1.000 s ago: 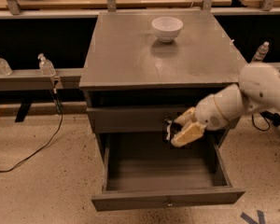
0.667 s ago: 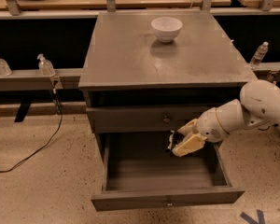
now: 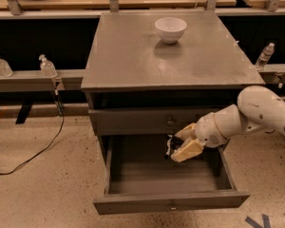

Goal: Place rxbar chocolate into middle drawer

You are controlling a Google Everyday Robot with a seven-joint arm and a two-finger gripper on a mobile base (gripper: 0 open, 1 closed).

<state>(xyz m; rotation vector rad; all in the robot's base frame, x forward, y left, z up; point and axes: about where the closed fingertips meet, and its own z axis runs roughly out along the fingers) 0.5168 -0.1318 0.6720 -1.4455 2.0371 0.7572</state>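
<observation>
The middle drawer (image 3: 171, 202) stands pulled open at the bottom of the grey cabinet, and what shows of its box interior is bare. My gripper (image 3: 176, 147) reaches in from the right and hangs just above the drawer's rear middle, below the upper knobbed drawer front (image 3: 167, 121). Its cream fingers (image 3: 187, 150) are shut on the rxbar chocolate (image 3: 169, 147), a small black wrapper of which the dark body and a white edge show at the fingertips.
A white bowl (image 3: 170, 29) sits at the back of the cabinet top (image 3: 133, 56). Small bottles (image 3: 47, 66) stand on a rail to the left and one bottle (image 3: 264, 56) to the right. A black cable (image 3: 38, 151) lies on the floor at left.
My gripper has moved down and a little left with the bar, from beside the upper drawer front to just above the open drawer's interior.
</observation>
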